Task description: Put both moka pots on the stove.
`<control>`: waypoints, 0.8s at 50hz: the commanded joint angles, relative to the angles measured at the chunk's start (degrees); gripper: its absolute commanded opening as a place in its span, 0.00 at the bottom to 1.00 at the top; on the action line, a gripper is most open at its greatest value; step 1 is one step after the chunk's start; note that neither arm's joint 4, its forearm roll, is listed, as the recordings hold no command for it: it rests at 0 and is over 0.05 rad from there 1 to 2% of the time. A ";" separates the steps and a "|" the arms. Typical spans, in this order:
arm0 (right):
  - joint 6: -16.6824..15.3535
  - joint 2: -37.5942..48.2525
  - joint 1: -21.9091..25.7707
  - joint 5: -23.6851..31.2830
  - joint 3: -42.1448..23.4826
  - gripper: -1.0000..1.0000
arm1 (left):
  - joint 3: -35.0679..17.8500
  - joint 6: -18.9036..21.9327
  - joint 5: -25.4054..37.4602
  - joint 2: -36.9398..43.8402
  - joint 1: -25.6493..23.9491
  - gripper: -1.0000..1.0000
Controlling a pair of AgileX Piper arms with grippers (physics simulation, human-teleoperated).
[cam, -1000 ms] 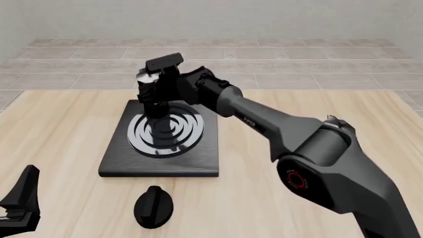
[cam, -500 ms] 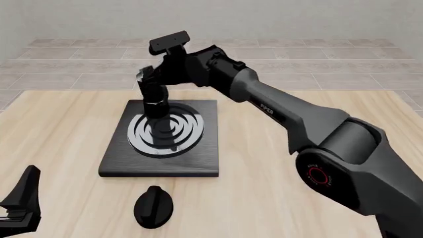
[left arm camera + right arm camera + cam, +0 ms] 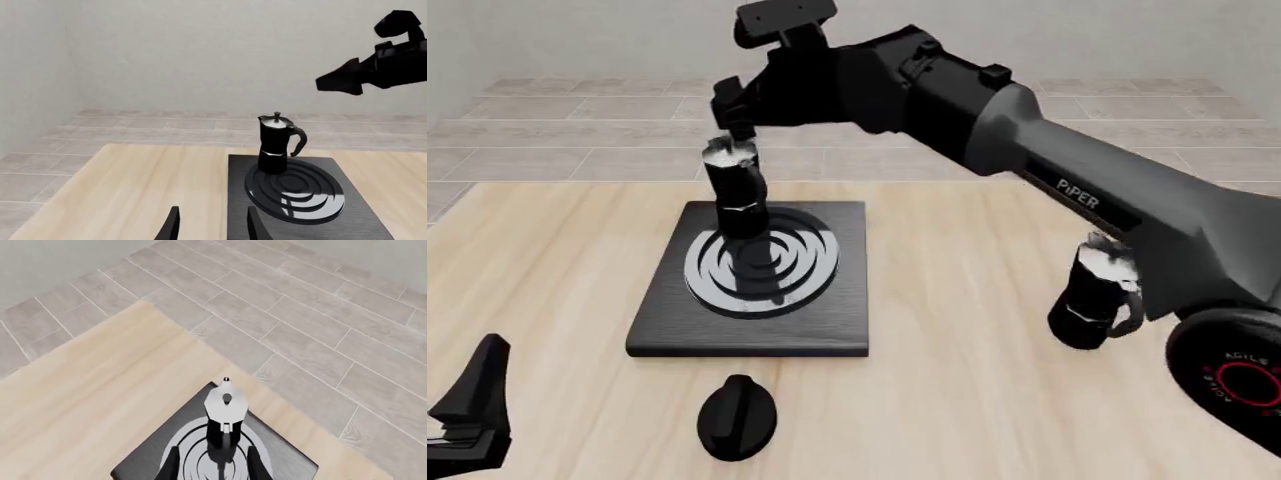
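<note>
One moka pot stands upright at the back of the stove, on the far edge of the ring burner. Straight above it hangs my right gripper, open and clear of the lid; the right wrist view looks down on the pot and stove between its spread fingers. The second moka pot stands on the table at the right, partly behind my right arm. My left gripper sits low at the front left, open and empty, facing the pot and stove.
A flat black oval knob lies on the wooden table just in front of the stove. My right arm stretches diagonally from the front right over the table. A tiled floor lies beyond the table's far edge.
My right gripper has risen off the moka pot, leaving it standing on the stove. With the arm lifted, the second pot at the right has come into sight. The left arm is still.
</note>
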 commanded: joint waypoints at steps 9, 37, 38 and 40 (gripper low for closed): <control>4.71 -24.54 1.72 -11.28 26.82 1.00 | 0.13 0.22 -0.18 0.00 -0.40 1.00; 9.75 -59.99 -6.14 -19.41 61.80 1.00 | 0.08 -0.22 -1.23 0.00 -0.29 1.00; 7.99 -61.50 -7.45 -19.59 63.01 1.00 | -0.03 -0.20 -1.11 0.00 -0.33 1.00; 9.15 -62.52 -8.04 -19.40 64.51 1.00 | 0.05 -0.18 -1.07 0.00 -0.36 1.00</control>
